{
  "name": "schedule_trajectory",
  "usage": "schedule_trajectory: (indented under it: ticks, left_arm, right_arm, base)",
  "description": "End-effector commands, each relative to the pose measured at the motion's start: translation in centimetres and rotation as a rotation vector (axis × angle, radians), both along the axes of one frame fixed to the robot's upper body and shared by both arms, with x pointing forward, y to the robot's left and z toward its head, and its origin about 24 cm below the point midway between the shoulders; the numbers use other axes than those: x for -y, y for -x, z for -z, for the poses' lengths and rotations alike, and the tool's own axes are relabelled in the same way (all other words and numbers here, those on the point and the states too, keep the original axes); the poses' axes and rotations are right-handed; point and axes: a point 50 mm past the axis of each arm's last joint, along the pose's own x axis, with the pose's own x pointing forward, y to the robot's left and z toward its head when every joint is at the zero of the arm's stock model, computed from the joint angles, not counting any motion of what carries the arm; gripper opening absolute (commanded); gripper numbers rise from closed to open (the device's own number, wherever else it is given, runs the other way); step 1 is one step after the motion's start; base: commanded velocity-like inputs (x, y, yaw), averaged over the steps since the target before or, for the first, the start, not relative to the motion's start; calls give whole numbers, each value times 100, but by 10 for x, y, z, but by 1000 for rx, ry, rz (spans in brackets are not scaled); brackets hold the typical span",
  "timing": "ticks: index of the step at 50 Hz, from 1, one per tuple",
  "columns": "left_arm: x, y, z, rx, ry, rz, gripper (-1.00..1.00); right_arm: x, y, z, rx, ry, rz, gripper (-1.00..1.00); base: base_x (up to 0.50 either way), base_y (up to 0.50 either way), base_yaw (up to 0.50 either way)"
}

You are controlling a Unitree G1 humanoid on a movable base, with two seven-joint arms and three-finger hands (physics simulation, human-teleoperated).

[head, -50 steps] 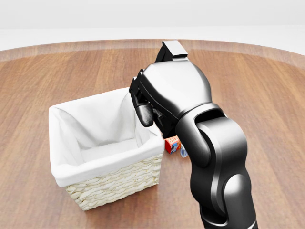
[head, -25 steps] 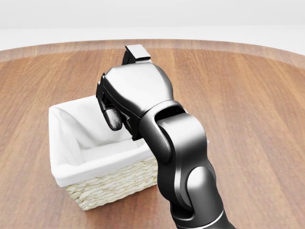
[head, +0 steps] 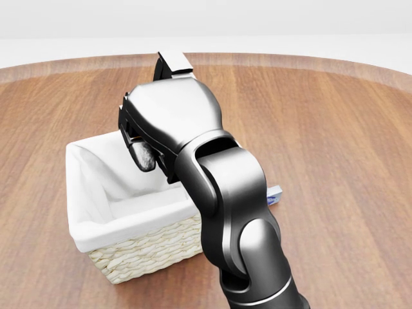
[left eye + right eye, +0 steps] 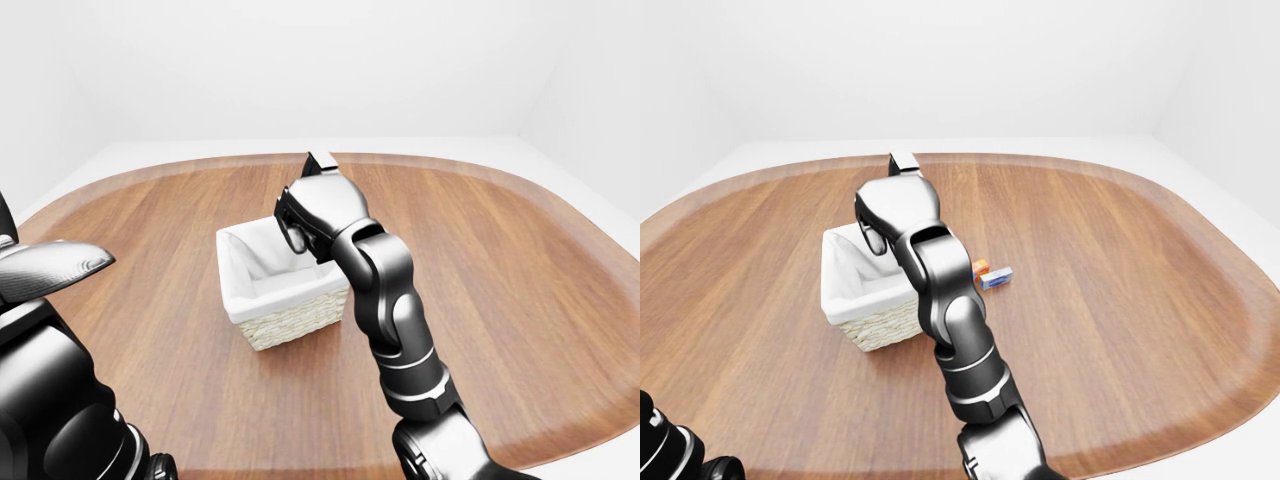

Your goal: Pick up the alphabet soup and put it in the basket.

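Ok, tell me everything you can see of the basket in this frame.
The basket is a square, pale woven wicker box with a white cloth liner folded over its rim. It stands upright on the wooden table, left of centre in the head view. What shows of its inside looks empty. The right hand hangs over its upper right corner; contact with the liner cannot be judged.

A glossy grey-silver shelled right hand (image 3: 168, 122) with dark rounded fingertips (image 3: 143, 156) is seen centre frame, joined to bulbous black-grey arm segments (image 3: 235, 212).
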Motion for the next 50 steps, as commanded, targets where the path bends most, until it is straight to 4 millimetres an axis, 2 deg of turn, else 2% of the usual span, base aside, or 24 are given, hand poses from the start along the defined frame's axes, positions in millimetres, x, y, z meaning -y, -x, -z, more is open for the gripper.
schedule_trajectory:
  ticks: [1, 10, 14, 16, 18, 21, 24, 27, 32, 42, 43, 50]
  left_arm:
    - [0, 0, 0, -2, 5, 4, 100]
    - [0, 0, 0, -4, 6, 6, 100]
    - [0, 0, 0, -4, 6, 6, 100]
    - [-1, 2, -1, 5, 8, 7, 100]
    - [-1, 2, -1, 5, 12, 8, 100]
    - [-1, 0, -1, -4, 6, 7, 100]
    - [-1, 0, 0, -5, 10, 8, 100]
    - [-1, 0, -1, -3, 19, 14, 100]
    - [0, 0, 0, -5, 17, 24, 100]
    - [-7, 0, -1, -5, 104, 70, 100]
    - [-7, -3, -1, -18, 104, 68, 100]
    - [-7, -5, 0, -42, 112, 79, 100]
  right_arm:
    - [0, 1, -7, 44, -1, 13, -99]
    - [0, 1, -7, 45, -1, 13, -100]
    - [0, 1, -7, 45, -1, 13, -94]
    - [-10, -16, -16, 59, -15, -3, -94]
    - [-17, -25, -20, 73, -32, -25, -95]
    - [-31, -36, -14, 53, -35, -52, -95]
    - [-42, -46, -15, 67, -55, -62, -95]
    - [-46, -51, -14, 56, -61, -68, -95]
    - [-51, -72, -12, 39, -77, -39, -95]
    - [-59, -75, -4, 50, -87, -35, -95]
    - [-59, -77, -2, 73, -50, -21, -95]
    - [-54, -81, 7, 52, -83, 5, -94]
  base:
    - [0, 0, 0]
    - [0, 0, 0]
    - [0, 0, 0]
    - [0, 0, 0]
    - [0, 0, 0]
    - [0, 0, 0]
    - [0, 0, 0]
    - [0, 0, 0]
    - [0, 0, 0]
    - [0, 0, 0]
    - [0, 0, 0]
    - [0, 0, 0]
